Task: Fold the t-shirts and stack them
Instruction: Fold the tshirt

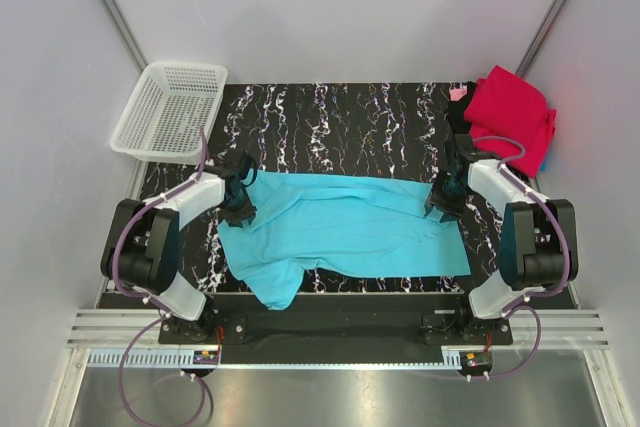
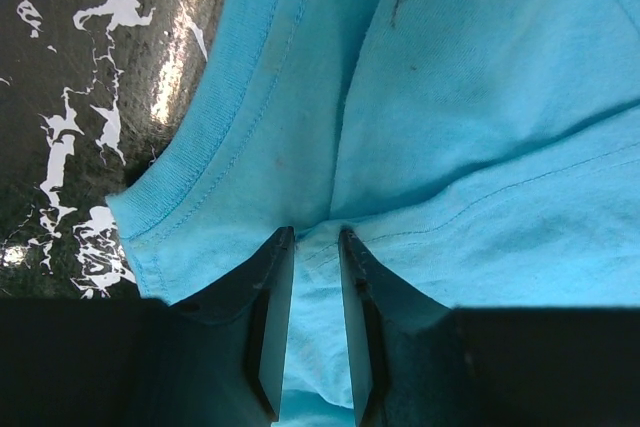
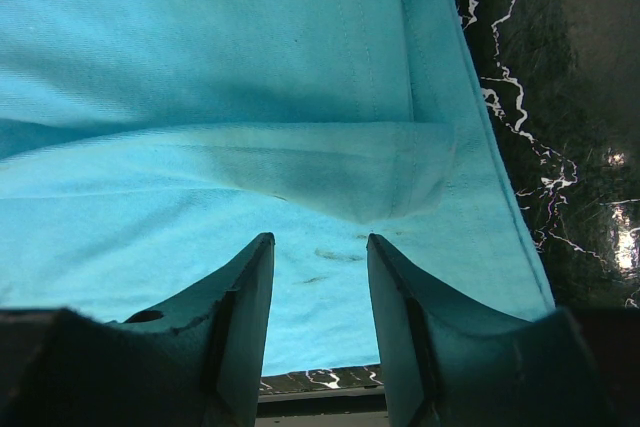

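A turquoise t-shirt (image 1: 350, 232) lies spread sideways across the dark marbled table (image 1: 340, 122). One sleeve hangs over the near edge at the left. My left gripper (image 1: 240, 212) is at the shirt's left end. In the left wrist view my left gripper (image 2: 316, 232) stands narrow beside the ribbed collar (image 2: 220, 117), with a ridge of the t-shirt (image 2: 480, 97) lying between its fingers and creases meeting at the tips. My right gripper (image 1: 442, 205) is at the right end. In the right wrist view my right gripper (image 3: 320, 239) stands open over flat t-shirt cloth (image 3: 200, 67), a raised fold just ahead.
A crimson red shirt (image 1: 515, 112) is heaped at the back right corner, with pink and black cloth peeking out beside it. A white mesh basket (image 1: 185, 66) stands at the back left, half off the table. Grey walls close in on both sides.
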